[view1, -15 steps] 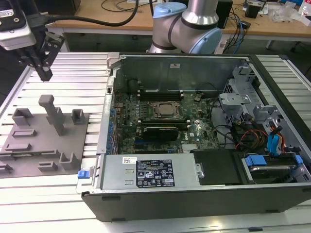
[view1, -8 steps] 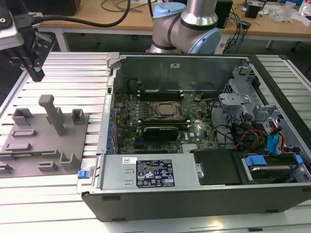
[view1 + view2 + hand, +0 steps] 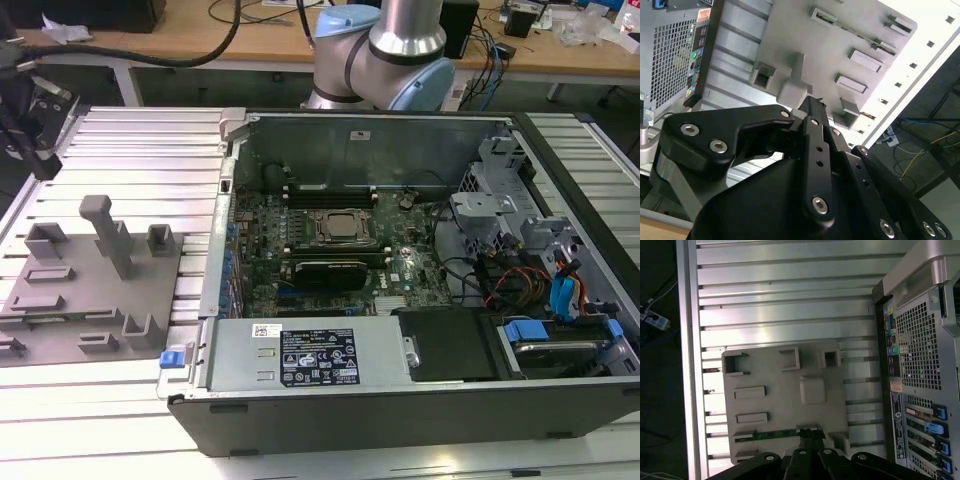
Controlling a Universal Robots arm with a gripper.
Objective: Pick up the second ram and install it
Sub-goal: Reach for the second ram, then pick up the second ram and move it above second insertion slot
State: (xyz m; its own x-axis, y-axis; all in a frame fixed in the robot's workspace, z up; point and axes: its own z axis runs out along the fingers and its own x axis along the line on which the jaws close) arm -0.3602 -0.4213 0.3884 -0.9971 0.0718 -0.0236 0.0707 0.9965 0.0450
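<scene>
The second ram (image 3: 772, 434) is a thin green stick standing on its long edge in the slotted holders of the grey fixture plate (image 3: 785, 405). In the first wrist view my gripper (image 3: 809, 430) has its black fingertips close together over one end of the stick, and whether they touch it I cannot tell. The second wrist view shows the gripper (image 3: 813, 103) shut, its tip pointing at the plate (image 3: 805, 40). In the exterior view the dark gripper (image 3: 40, 160) hangs over the far left corner of the table, above the plate (image 3: 100, 300).
The open computer case (image 3: 400, 400) lies to the exterior view's right of the plate, with the motherboard (image 3: 400, 265) and CPU socket (image 3: 340, 228) exposed. Upright grey posts (image 3: 105, 235) rise from the plate. The case's rear panel (image 3: 920, 340) borders the plate.
</scene>
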